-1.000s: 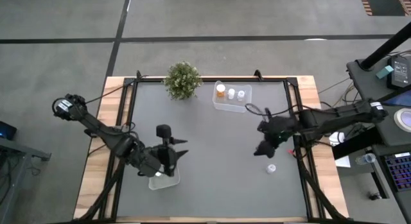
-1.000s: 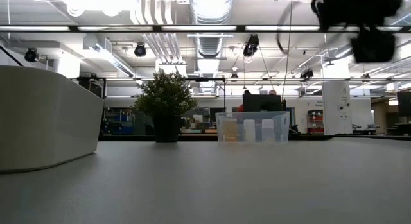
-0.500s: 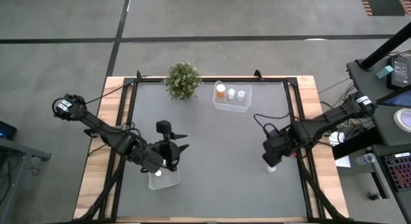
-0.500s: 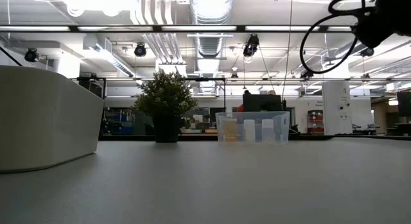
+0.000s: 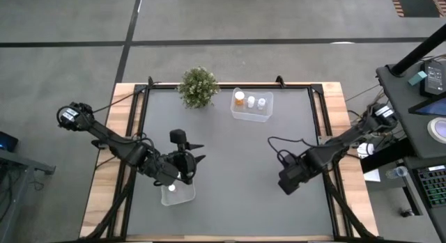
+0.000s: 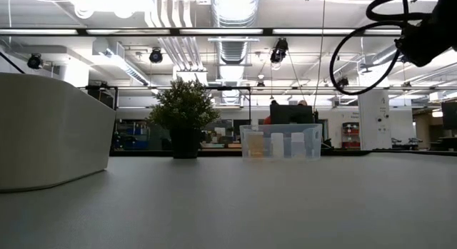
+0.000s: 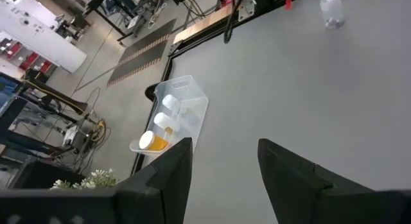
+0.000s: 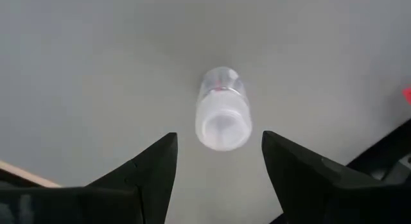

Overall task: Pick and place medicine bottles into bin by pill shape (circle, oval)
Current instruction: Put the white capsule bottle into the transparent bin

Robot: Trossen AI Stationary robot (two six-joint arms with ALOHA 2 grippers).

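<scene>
Right end effector (image 8: 218, 179) poised above lone bottle (image 8: 222, 117) near tabletop's (image 5: 237, 201) right edge, fingers apart, straddling it; we judge grasp imminent. Left end effector (image 7: 225, 176) apart, empty, waits over near-left bin (image 5: 178, 194).

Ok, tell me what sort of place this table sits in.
Probably an open-plan lab or workshop: bare silver ceiling ducts and strip lights overhead, desks with dark monitors behind the grey table, and a grey tiled floor around it.
</scene>
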